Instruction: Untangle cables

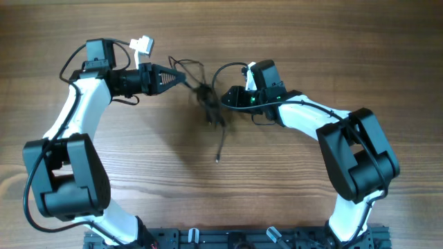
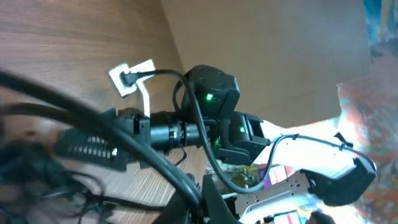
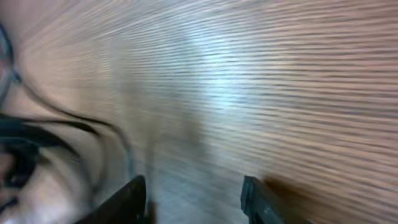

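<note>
**Fig. 1. Knotted cables between two opposed grippers, overhead and wrist views**

The cables [image 1: 208, 102] lie just above the centre of the overhead frame. They are thin black wires gathered into a small dark knot, with loose loops toward the upper left and one straight tail running down toward the lower centre. The bundle's long axis is therefore roughly vertical in the frame, crossing the line that joins the two grippers.

The left gripper [image 1: 181, 81] points right from the upper left, its fingers pressed together. A strand runs from its tip to the knot, so it appears to be pinching that strand.

The right gripper [image 1: 225, 99] points left and sits just beside the knot, making it the nearer of the two. In the right wrist view its fingers [image 3: 130, 200] stand spread with bare table [image 3: 261, 93] between them. The cables [image 3: 56, 123] lie off to the left edge of that frame, outside the gap.

Any grasp by the right arm likely depends on shifting toward that side.

The table is smooth, matt wood-grain laminate, and the wires look limp and slightly glossy. Motion blur hides the plug ends.
</note>
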Controlling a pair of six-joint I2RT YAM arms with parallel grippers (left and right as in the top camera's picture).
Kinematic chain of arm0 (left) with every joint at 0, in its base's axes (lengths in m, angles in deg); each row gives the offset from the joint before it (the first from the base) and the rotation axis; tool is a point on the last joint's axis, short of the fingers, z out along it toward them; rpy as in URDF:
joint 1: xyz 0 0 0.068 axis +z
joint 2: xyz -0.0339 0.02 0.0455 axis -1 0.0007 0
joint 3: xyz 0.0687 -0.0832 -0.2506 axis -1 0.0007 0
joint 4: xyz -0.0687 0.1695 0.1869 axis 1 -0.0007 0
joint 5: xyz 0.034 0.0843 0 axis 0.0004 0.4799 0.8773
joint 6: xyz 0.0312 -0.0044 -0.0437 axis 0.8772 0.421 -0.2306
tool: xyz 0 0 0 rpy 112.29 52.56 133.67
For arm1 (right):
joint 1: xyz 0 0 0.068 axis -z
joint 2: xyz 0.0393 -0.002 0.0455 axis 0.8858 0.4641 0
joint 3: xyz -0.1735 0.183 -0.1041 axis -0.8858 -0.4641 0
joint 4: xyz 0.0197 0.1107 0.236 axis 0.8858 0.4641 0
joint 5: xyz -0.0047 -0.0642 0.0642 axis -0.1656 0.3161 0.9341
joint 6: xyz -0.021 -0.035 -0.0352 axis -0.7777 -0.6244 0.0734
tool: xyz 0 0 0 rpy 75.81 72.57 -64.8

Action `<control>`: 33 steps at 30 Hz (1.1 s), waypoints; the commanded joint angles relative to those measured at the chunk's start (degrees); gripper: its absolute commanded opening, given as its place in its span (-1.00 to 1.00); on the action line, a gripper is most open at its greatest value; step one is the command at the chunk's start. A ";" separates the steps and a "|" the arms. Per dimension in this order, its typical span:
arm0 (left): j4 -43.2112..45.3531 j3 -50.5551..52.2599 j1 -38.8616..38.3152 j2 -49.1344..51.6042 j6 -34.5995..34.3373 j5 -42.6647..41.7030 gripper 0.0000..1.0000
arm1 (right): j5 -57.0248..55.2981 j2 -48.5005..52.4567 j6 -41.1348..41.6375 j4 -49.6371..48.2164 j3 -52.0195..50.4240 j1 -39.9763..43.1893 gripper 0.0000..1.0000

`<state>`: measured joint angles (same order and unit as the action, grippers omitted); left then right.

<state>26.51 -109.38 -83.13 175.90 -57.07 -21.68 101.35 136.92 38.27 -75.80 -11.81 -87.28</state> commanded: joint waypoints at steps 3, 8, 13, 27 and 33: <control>-8.15 -0.52 -2.01 -1.07 -0.11 19.04 -0.92 | 3.56 1.16 -0.24 -1.90 -0.11 0.37 0.06; -7.74 0.33 -5.81 -1.03 -1.01 21.75 -0.92 | 9.73 1.16 -4.17 -3.74 -0.09 0.37 0.09; -0.63 0.33 -7.37 -1.03 -1.14 4.37 -0.92 | 10.97 1.16 -4.50 -3.41 -0.11 2.23 0.11; -1.79 0.52 -11.63 0.92 -6.60 34.99 -0.92 | 10.97 1.16 -1.62 -1.51 -0.11 7.17 0.13; -4.46 0.52 -11.76 1.53 -14.10 55.15 -0.79 | 10.97 1.16 -1.60 -1.44 -0.11 7.10 0.15</control>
<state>23.21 -109.14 -94.73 176.22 -65.13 16.30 111.51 137.03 36.55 -77.31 -11.81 -79.89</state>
